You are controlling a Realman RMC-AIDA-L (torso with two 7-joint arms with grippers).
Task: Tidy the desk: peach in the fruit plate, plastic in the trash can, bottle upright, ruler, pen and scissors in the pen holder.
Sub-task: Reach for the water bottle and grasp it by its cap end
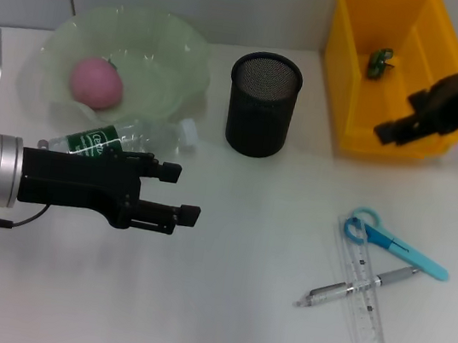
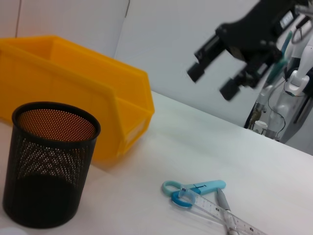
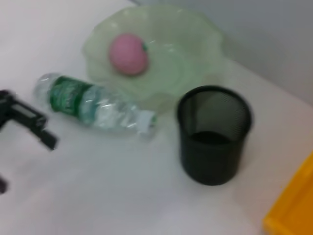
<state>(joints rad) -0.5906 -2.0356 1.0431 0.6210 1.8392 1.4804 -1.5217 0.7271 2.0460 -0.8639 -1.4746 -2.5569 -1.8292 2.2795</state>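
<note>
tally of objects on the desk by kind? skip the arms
Containers: 3 — fruit plate, pen holder, yellow bin
Fruit: 1 — peach
Bottles: 1 — bottle, lying on its side
Stationery: 3 — scissors, pen, ruler
Scrap: 1 — green piece in the bin
Total: 9

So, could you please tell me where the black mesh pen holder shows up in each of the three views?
Head view: pen holder upper centre, between the fruit plate and the yellow bin.
Left wrist view: lower left.
Right wrist view: right of centre.
Shared landmark: yellow bin, beside it in all three.
</note>
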